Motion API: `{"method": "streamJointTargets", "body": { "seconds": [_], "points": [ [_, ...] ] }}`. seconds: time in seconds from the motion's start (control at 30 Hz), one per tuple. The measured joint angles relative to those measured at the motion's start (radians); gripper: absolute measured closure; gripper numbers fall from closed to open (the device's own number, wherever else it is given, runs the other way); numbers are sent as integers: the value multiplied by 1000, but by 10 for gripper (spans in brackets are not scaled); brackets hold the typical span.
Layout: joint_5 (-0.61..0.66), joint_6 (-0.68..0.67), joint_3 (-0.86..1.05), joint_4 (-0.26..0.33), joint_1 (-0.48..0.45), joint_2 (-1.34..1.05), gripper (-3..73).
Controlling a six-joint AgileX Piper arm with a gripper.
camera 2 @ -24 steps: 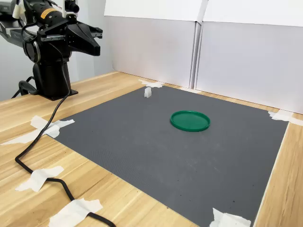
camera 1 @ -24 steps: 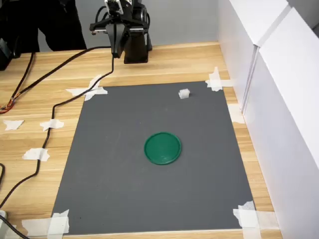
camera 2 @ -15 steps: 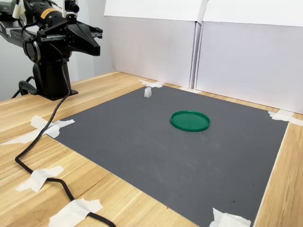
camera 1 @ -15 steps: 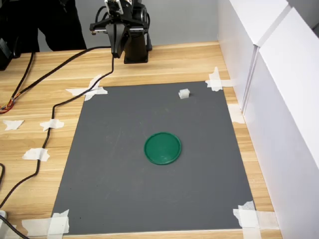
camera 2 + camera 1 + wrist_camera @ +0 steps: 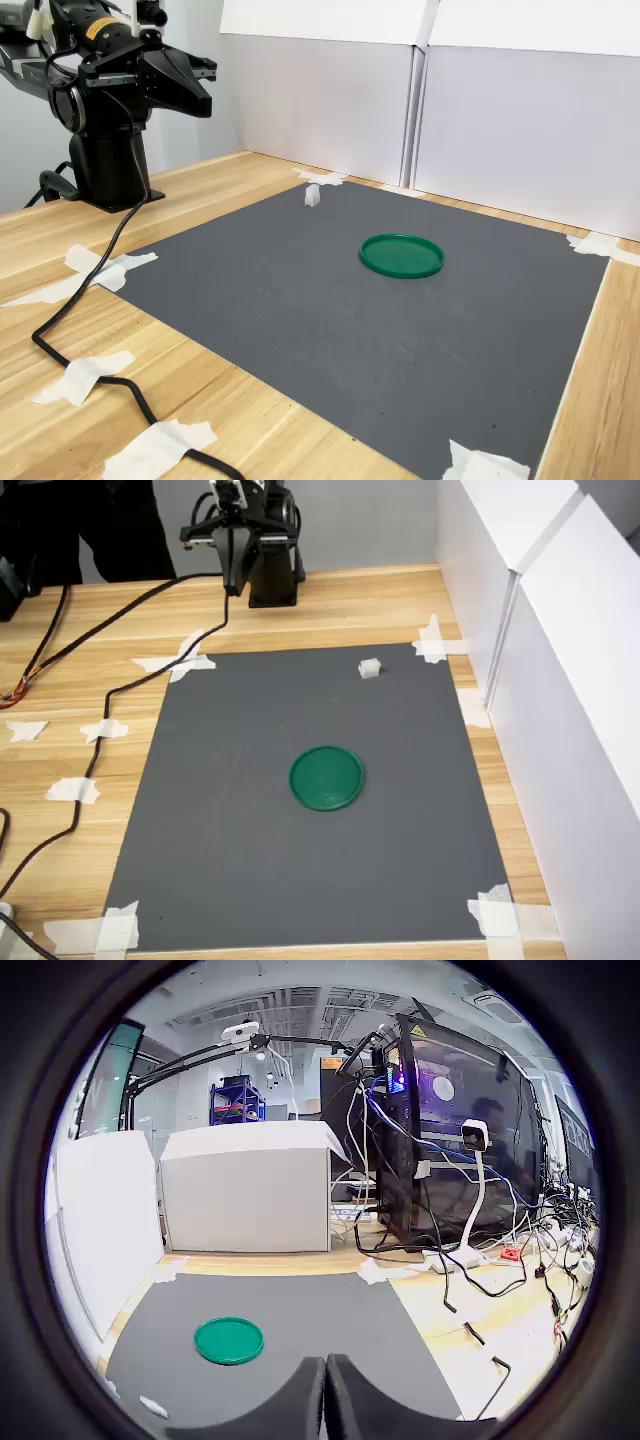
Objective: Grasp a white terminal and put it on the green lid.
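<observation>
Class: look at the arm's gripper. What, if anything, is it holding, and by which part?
Nothing. The gripper is shut and empty, raised near the arm's base; the white terminal sits untouched on the grey mat.

One white terminal (image 5: pixel 369 668) and one green lid (image 5: pixel 326 777) lie on a single grey mat (image 5: pixel 230 820). One black arm with one gripper (image 5: pixel 232 577) stands on the wooden table (image 5: pixel 340 605). Several black cables cross the table.
</observation>
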Motion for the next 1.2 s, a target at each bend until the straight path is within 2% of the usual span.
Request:
{"method": "streamJointTargets", "body": {
  "seconds": [0.17, 0.27, 0.73, 0.9, 1.0, 1.1, 1.2],
  "points": [
    [4, -2, -2, -2, 0, 0, 711],
    [60, -12, -38, -3, 0, 12, 711],
    [605, -48, -474, -8, 0, 493, 711],
    [685, -153, -571, 65, -42, 646, 711],
    [758, -226, -610, 139, -86, 699, 702],
    [833, -279, -638, 205, -138, 746, 658],
    [901, -299, -649, 220, -149, 797, 573]
  ]
}}
